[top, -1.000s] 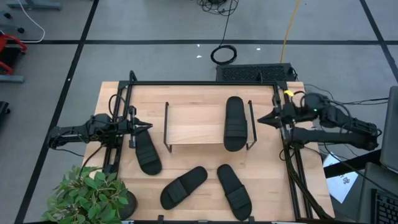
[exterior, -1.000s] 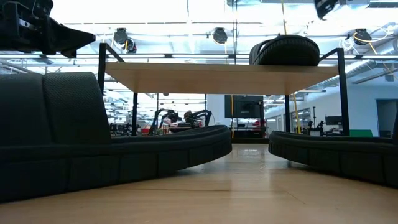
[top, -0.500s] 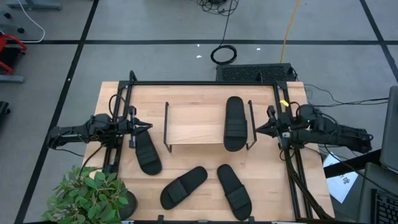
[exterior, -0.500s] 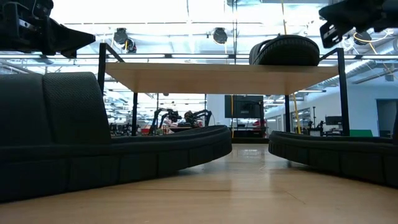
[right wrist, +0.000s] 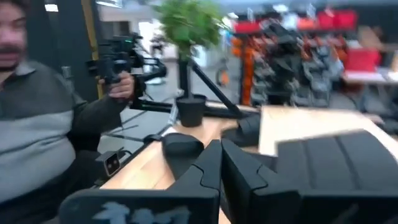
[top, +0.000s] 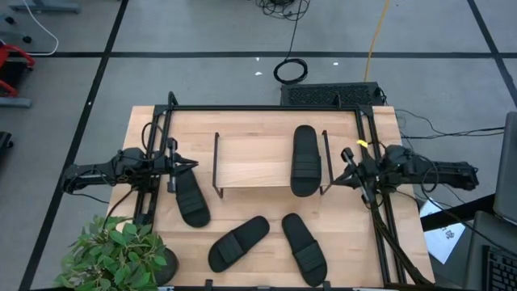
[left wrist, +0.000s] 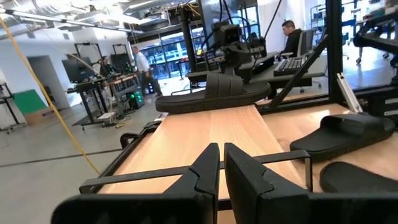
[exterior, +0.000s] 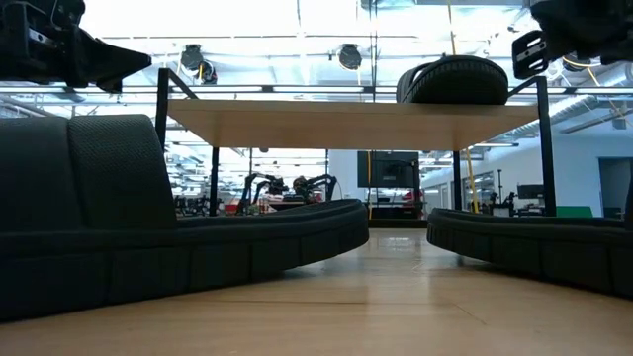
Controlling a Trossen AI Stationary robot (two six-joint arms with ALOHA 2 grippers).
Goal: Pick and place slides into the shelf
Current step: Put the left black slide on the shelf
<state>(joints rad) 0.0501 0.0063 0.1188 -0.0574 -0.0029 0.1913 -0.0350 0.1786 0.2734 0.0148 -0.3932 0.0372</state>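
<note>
Four black slides show in the high view. One slide (top: 306,159) lies flat on the right end of the shelf's (top: 258,162) wood top. Another slide (top: 189,194) lies on the table left of the shelf, and two slides (top: 239,242) (top: 304,248) lie near the table's near edge. My left gripper (top: 192,164) (left wrist: 221,163) is shut and hovers above the left slide's far end. My right gripper (top: 339,179) (right wrist: 219,163) is shut, just right of the shelf's wire side, beside the shelved slide (right wrist: 336,168).
A black frame (top: 266,108) runs round the table's far, left and right sides. A potted plant (top: 121,255) stands at the near left corner. A person in a grey top (right wrist: 43,118) sits beyond the table in the right wrist view. Bare wood (top: 258,206) lies between shelf and near slides.
My right gripper has moved toward the table's near edge along the shelf's right side and come lower, its arm swinging with it; it stays shut. The left arm and all the slides have kept still.
</note>
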